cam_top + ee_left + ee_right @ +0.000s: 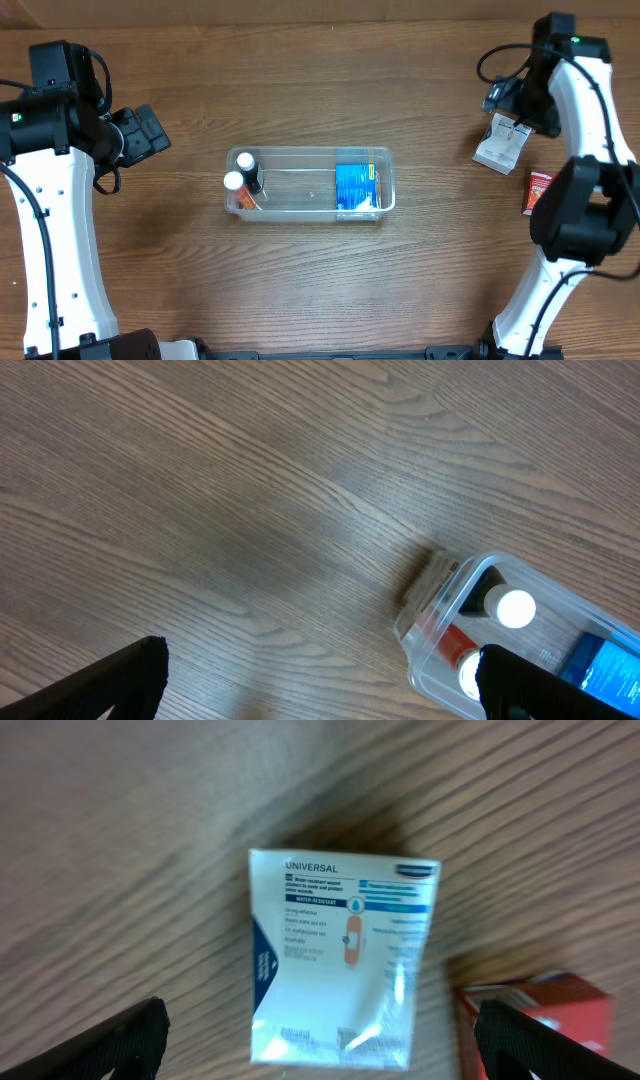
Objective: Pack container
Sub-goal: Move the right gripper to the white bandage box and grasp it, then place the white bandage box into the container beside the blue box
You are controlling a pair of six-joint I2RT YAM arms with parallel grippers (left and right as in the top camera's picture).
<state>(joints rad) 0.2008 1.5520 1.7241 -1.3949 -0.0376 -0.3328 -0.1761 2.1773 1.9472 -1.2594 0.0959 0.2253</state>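
Observation:
The clear plastic container [310, 204] sits mid-table; it also shows in the left wrist view [430, 630]. It holds two white-capped bottles [240, 172] at its left end and a blue box [355, 186] at its right end. A white bandage box [499, 143] lies at the far right, seen close in the right wrist view [340, 960]. My right gripper [320, 1050] is open, hovering above that box, its fingers wide on either side. My left gripper [320, 690] is open and empty above bare table, left of the container.
A small red box [539, 190] lies on the table just right of the white box, also in the right wrist view [540, 1010]. Both arm bases stand at the near table edge.

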